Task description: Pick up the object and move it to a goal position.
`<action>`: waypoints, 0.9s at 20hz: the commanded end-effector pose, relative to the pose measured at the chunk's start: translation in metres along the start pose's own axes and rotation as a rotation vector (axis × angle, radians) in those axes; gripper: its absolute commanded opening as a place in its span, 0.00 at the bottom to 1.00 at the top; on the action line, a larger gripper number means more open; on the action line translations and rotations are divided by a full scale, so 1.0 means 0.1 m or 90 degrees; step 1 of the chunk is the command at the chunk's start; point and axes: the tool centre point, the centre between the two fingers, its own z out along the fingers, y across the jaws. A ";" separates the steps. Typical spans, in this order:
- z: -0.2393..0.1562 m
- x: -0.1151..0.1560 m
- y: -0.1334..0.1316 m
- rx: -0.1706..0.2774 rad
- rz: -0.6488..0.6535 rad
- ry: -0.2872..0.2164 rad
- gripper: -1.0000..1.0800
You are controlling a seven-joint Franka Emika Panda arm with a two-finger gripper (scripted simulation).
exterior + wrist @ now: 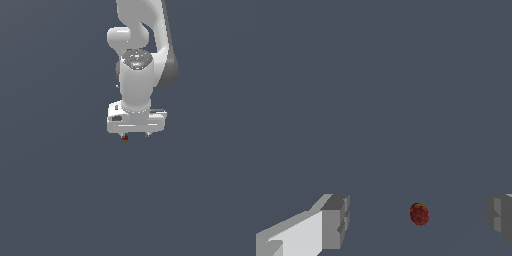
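Wide-spread gripper (pixel 418 222) astride object (pixel 419 214), untouching.

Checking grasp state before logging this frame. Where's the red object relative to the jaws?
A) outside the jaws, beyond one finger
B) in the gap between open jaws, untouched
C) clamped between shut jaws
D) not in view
B: the wrist view shows the red object lying in the gap of the gripper, with floor visible between it and the fingers on either side.

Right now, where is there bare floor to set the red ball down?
Almost everywhere: the grey floor is bare on all sides of the arm. The only occupied spot is under the open gripper, where the red ball sits between its fingers.
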 end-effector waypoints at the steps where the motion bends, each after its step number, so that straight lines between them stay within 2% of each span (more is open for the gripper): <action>1: 0.00 0.00 0.00 0.000 0.000 0.000 0.96; 4: -0.03 0.02 0.07 -0.004 0.005 0.005 0.96; 9: -0.13 0.10 0.34 -0.018 0.026 0.023 0.96; 18: -0.12 0.09 0.34 -0.017 0.035 0.023 0.96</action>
